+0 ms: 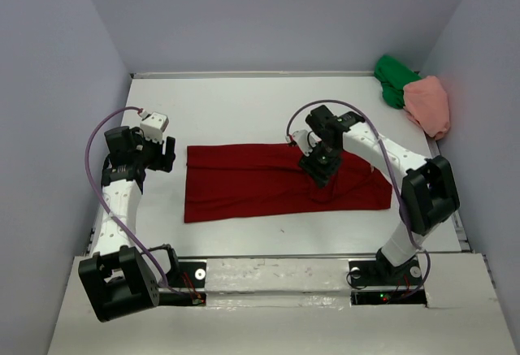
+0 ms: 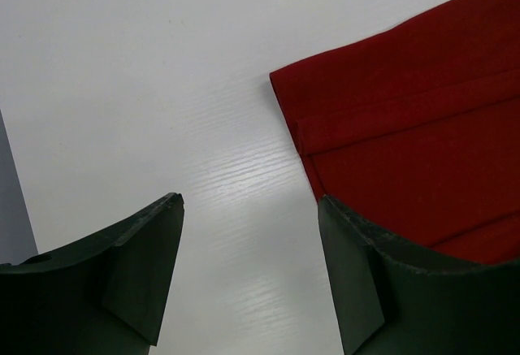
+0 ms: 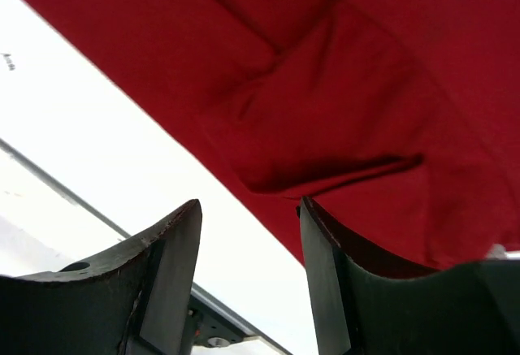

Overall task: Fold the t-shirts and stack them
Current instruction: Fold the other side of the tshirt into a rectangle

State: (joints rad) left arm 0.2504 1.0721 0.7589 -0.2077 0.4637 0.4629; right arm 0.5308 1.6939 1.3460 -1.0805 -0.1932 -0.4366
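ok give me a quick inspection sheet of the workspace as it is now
surface: white table, a few faint marks.
job's things: dark red t-shirt laid out as a long band mid-table, wrinkled at its right end; green t-shirt and pink t-shirt bunched together in the far right corner, unfolded.
clutter: nothing seen.
grippers: left gripper open over bare table beside the red shirt's left edge; right gripper closing at the wrinkled right part, nothing gripped.
cables: purple cables looping along each arm, clear of the cloth.
surroundings: plain grey walls on three sides.
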